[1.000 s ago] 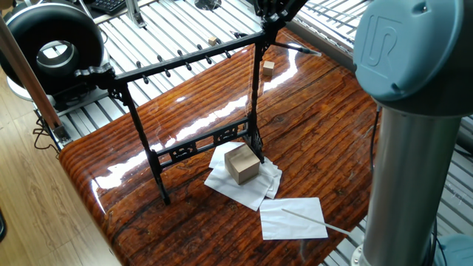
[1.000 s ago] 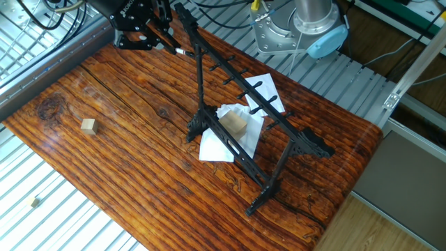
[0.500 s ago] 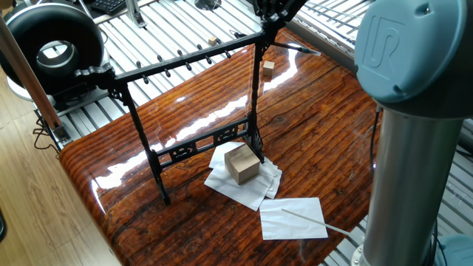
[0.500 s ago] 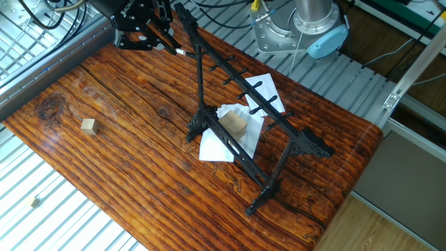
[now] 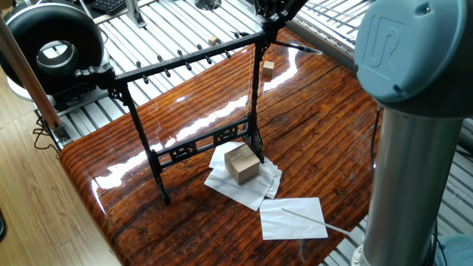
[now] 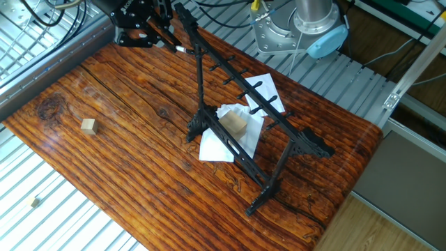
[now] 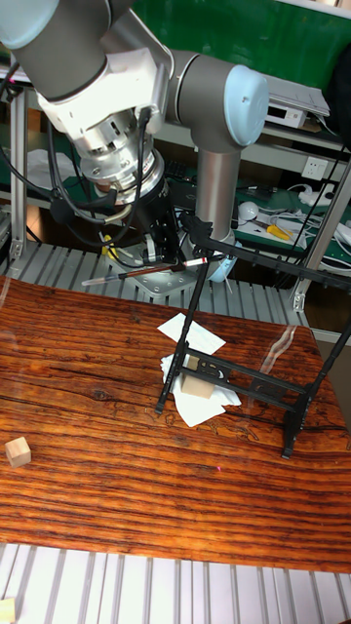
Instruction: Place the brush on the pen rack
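Observation:
The pen rack (image 7: pixel 255 255) is a tall black frame standing on the wooden table, also seen at mid-table as the pen rack (image 5: pixel 185 55) and the pen rack (image 6: pixel 244 87). My gripper (image 7: pixel 156 258) hovers just beside the rack's end post, level with its top bar. It is shut on the brush (image 7: pixel 115 276), a thin dark rod held roughly level, with its tail end reaching the post. From the other sides the gripper (image 6: pixel 157 35) and gripper (image 5: pixel 272 24) sit at the frame's top edge, and the brush (image 6: pixel 175 48) pokes toward the top bar.
A wooden cube (image 5: pixel 242 163) rests on crumpled white tissue at the rack's foot. White paper (image 5: pixel 293 219) carries a pale thin stick. A small wooden block (image 6: pixel 88 125) lies on the table's far side. The arm's grey column (image 5: pixel 414 148) fills the right.
The gripper with the brush has stayed in place in the other fixed view. Nothing else has moved either.

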`<action>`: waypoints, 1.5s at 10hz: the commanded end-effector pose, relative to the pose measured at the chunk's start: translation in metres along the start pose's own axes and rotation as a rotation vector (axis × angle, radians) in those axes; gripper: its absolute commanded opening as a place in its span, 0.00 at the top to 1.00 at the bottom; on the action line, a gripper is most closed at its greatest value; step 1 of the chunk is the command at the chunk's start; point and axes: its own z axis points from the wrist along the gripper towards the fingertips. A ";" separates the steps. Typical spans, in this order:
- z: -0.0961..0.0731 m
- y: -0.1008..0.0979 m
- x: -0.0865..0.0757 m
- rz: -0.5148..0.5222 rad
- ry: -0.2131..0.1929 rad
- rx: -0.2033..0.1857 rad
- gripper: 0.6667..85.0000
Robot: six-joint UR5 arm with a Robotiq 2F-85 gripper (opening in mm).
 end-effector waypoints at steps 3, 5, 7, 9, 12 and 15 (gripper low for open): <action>0.001 -0.007 0.003 -0.009 0.017 0.027 1.00; 0.000 -0.006 0.003 -0.006 0.021 0.028 1.00; 0.000 -0.005 0.004 -0.013 0.026 0.027 1.00; 0.000 -0.005 0.004 -0.024 0.028 0.024 1.00; 0.000 -0.005 0.005 -0.048 0.036 0.022 1.00; 0.000 -0.007 0.007 -0.074 0.047 0.023 1.00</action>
